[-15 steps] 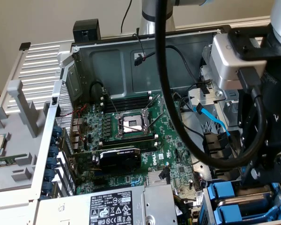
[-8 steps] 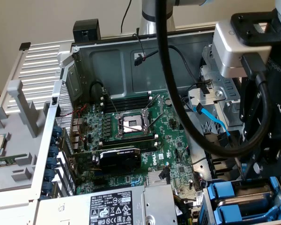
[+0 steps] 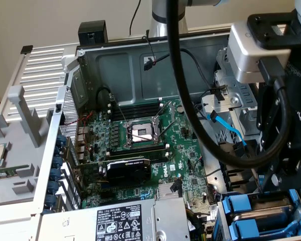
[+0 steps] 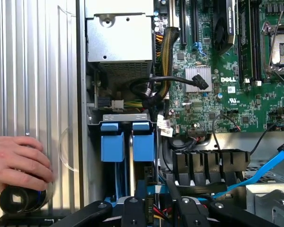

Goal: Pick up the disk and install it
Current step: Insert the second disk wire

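Case [image 3: 40,65]: open side up; motherboard [image 3: 185,165] at the centre of the exterior view, power supply [image 3: 135,221] at six o'clock.
Bay [image 4: 125,117]: at five o'clock in the exterior view, beside the power supply; it holds two blue carriers side by side.
Disk [image 3: 241,203]: as I judge it, the carrier nearer the motherboard, the one directly under me; its blue handle [image 4: 143,142] points toward the power supply; it lies in its slot, level with its neighbour.
Other carrier [image 4: 112,142]: just beside the disk, on the side away from the motherboard; seated; not mine to handle.
Gripper [image 4: 158,213]: I hang at four o'clock in the exterior view [image 3: 271,183], low over the bay and in line with the disk's slot.
Jaws: whether they clamp the disk's rear edge or stand free of it I cannot tell.
Blue cable [image 3: 231,130]: loose at three o'clock, near my arm; apart from the disk.
Hand [image 4: 19,158]: a person's, resting on a black cylinder [image 4: 16,201] outside the case wall; well apart from the bay.
Step in hand: installation, by my reading; the pick-up looks done and the disk is at or close to its seat.
What the step calls for: a straight line along the slot, no twist against the neighbour; full seating is not confirmed from here.
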Controlling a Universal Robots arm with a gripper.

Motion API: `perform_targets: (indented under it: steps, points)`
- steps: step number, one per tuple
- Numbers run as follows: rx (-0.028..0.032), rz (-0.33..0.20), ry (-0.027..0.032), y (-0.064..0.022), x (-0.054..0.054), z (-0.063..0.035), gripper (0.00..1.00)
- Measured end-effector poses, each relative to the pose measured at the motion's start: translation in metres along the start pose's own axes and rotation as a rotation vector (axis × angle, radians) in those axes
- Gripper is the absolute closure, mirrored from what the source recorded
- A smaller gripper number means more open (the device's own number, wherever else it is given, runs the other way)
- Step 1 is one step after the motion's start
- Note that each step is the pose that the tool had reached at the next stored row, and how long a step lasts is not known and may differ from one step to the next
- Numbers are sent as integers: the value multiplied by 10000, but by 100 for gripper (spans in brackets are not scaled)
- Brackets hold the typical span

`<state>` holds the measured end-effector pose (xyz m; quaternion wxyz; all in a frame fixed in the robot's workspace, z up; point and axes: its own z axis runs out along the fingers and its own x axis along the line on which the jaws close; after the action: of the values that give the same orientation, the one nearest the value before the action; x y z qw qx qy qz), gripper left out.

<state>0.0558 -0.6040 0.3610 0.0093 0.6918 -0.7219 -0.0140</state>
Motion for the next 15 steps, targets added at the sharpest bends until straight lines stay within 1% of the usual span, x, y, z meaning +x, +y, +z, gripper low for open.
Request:
perform_targets:
  steps: [3, 5, 6, 8, 11, 14, 15]
  points:
    - [0, 0, 0, 0, 0, 0, 69]
    - [0, 0, 0, 0, 0, 0, 71]
    - [0, 0, 1, 0, -1, 0, 78]
    - [12, -14, 6, -2, -9, -1, 78]
    - [14, -475, 18, -2, -9, 1, 78]
    - [32, -788, 29, -3, -9, 0, 78]
    - [33, -967, 33, -3, -9, 1, 81]
